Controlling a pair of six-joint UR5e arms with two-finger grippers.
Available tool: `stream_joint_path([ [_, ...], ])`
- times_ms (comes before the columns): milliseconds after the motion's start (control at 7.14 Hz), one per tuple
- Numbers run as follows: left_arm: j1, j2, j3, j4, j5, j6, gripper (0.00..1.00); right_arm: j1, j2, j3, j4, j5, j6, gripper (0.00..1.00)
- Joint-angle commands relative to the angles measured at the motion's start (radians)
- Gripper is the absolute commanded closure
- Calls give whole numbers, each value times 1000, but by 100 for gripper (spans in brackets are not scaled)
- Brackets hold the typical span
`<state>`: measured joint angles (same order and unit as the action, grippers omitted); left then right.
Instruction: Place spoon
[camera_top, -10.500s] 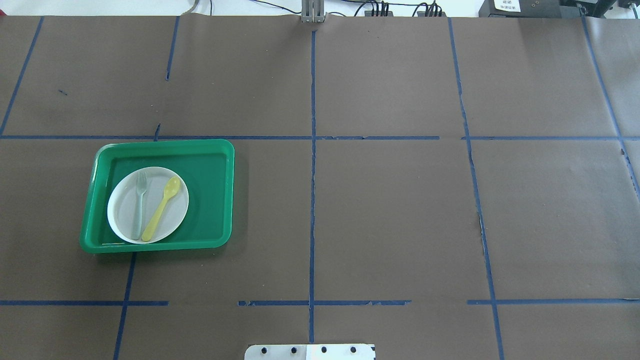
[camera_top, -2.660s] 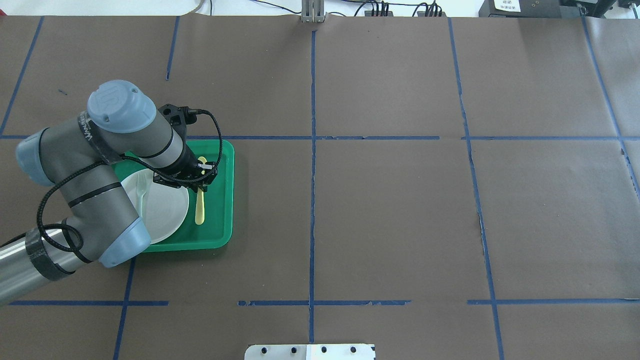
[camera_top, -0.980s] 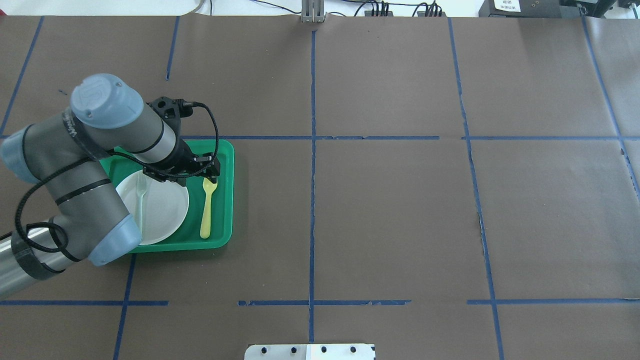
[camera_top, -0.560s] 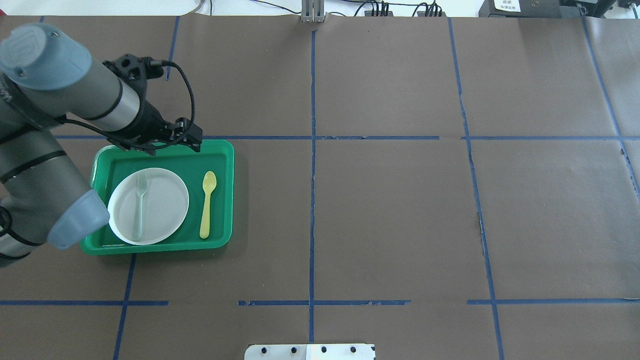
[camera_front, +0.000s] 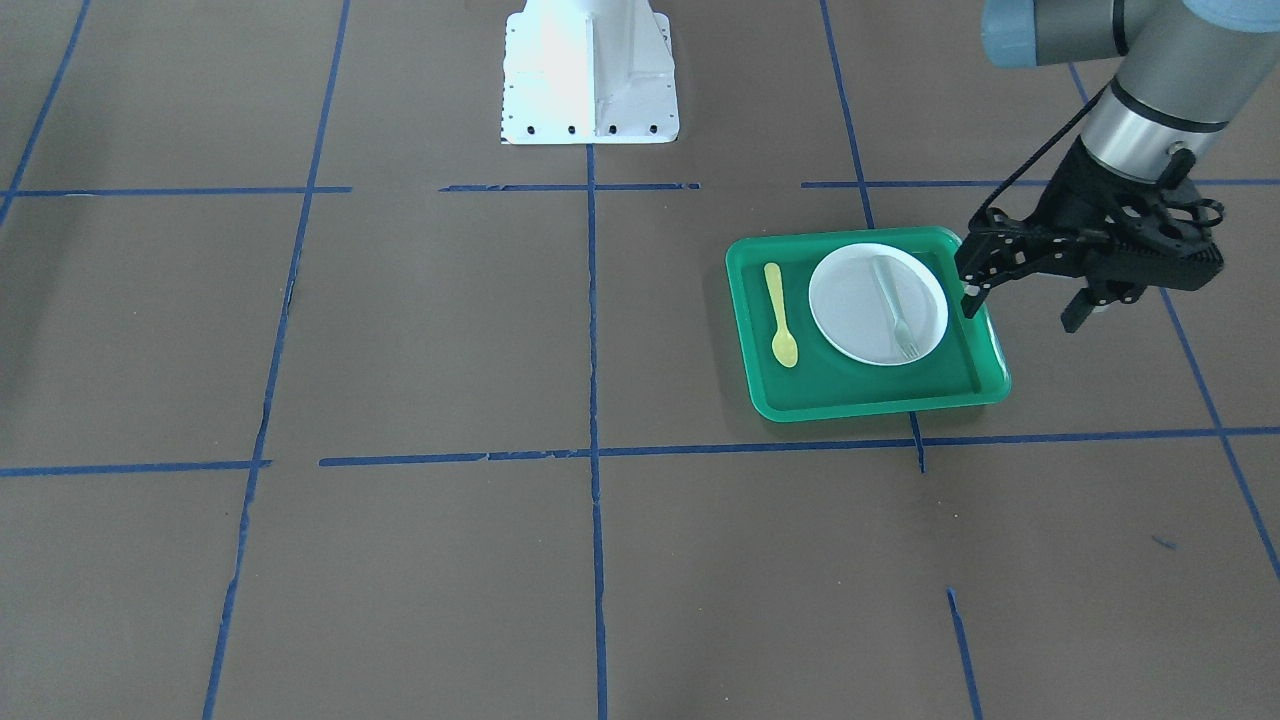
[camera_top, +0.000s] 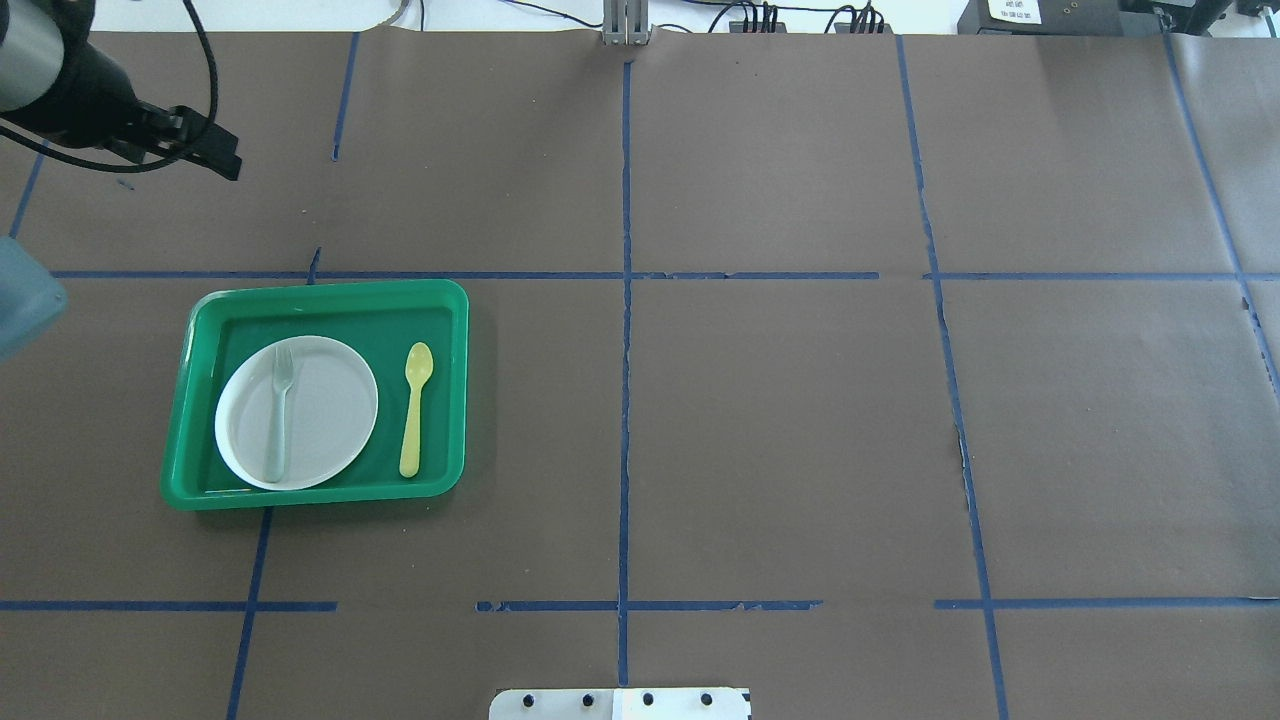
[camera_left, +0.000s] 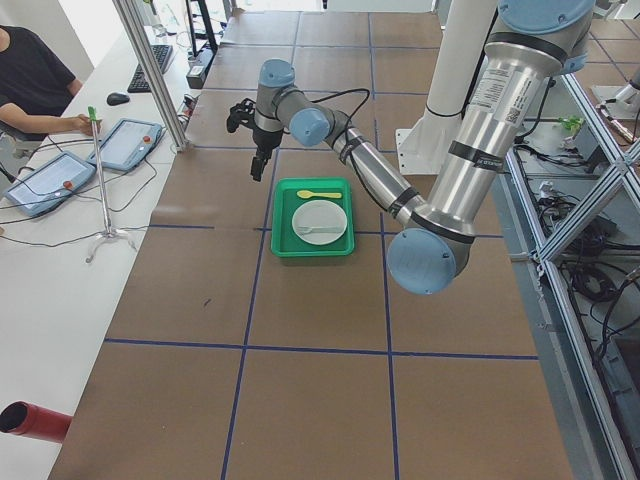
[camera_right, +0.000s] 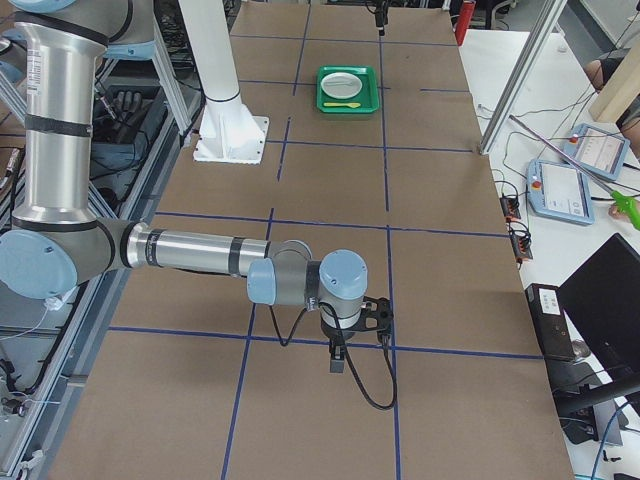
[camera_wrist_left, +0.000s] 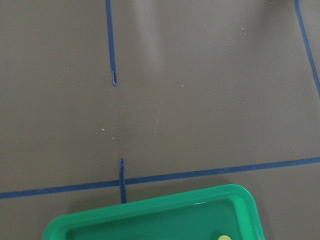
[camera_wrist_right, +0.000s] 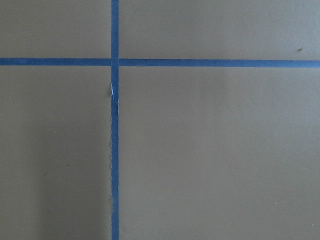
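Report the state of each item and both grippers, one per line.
spoon: lying flat on the tray floor beside the plate, not held.
fork: lying on the plate.
plate: sitting in the tray, holding only the fork.
tray: upright, holding plate and spoon.
left gripper: open, empty, touching nothing.
right gripper: cannot tell open or shut.

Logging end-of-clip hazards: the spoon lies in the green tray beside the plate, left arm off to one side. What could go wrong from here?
1. The left gripper hangs open beyond the rim of the tray; a low sweep back might clip that rim.
2. The spoon lies loose on the tray floor, apart from the plate; a knocked tray could slide it off its spot.
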<state>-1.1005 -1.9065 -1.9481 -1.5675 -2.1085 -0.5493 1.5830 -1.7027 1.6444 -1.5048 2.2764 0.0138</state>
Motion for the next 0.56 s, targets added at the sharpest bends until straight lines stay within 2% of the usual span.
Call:
stream_joint_path([
  [0, -170, 120, 74, -6, -112, 321, 0, 0, 0, 0, 0, 0, 0, 0],
  [140, -282, 127, 177, 4, -180, 483, 0, 0, 0, 0, 0, 0, 0, 0],
  [280, -374, 230, 204, -11, -192, 574, 0, 0, 0, 0, 0, 0, -1, 0],
  [420, -463, 274, 251, -2, -194, 703, 0, 0, 0, 0, 0, 0, -2, 0],
])
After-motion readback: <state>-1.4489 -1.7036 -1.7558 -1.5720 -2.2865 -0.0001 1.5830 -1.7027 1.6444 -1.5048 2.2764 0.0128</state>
